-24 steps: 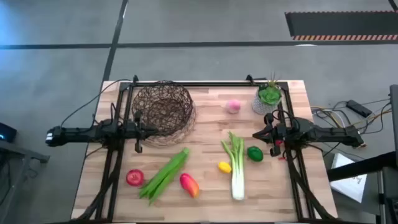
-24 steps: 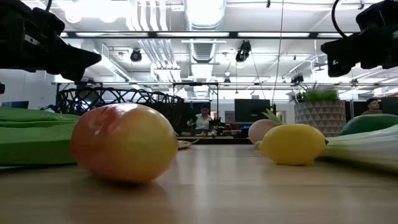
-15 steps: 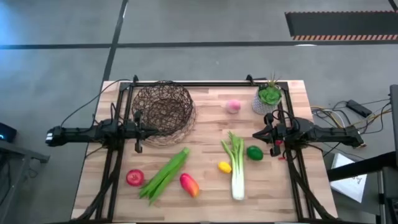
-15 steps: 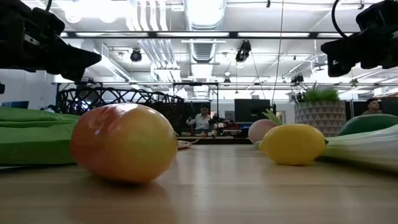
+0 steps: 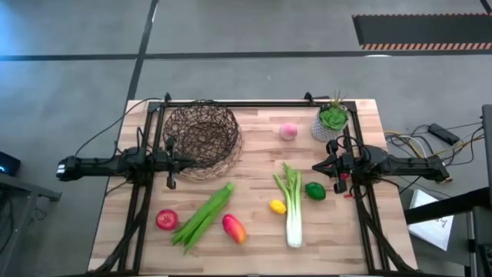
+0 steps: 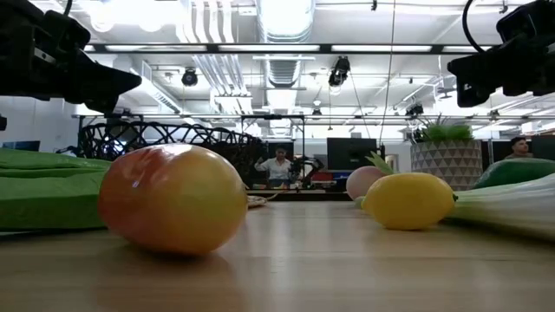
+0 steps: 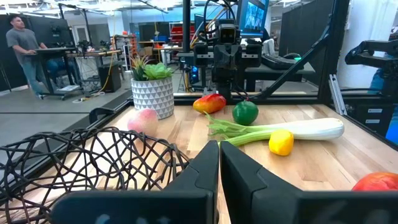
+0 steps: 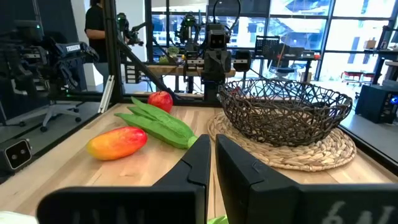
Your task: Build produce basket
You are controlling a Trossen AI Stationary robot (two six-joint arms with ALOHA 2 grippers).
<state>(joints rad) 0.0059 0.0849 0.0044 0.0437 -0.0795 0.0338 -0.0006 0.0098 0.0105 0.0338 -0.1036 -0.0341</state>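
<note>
Basket [image 5: 202, 137]: far-left corner, on a straw mat [image 8: 292, 151], holding nothing. Peach [image 5: 288, 131] near far edge; tomato [image 5: 167, 220], pod [image 5: 204, 215], mango [image 5: 234, 228] toward near-left corner; lemon [image 5: 277, 206], celery [image 5: 292, 204], lime [image 5: 315, 190] right of centre. Left gripper [image 5: 190, 161] at left edge beside basket, fingers closed together, nothing held. Right gripper [image 5: 316, 166] at right edge, likewise closed, nothing held

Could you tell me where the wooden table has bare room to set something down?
The wooden table is bare between the dark woven wire basket and the pink peach, and between the red-orange mango and the pale celery stalk. It is crowded around the celery, where the yellow lemon and green lime flank it.
</note>
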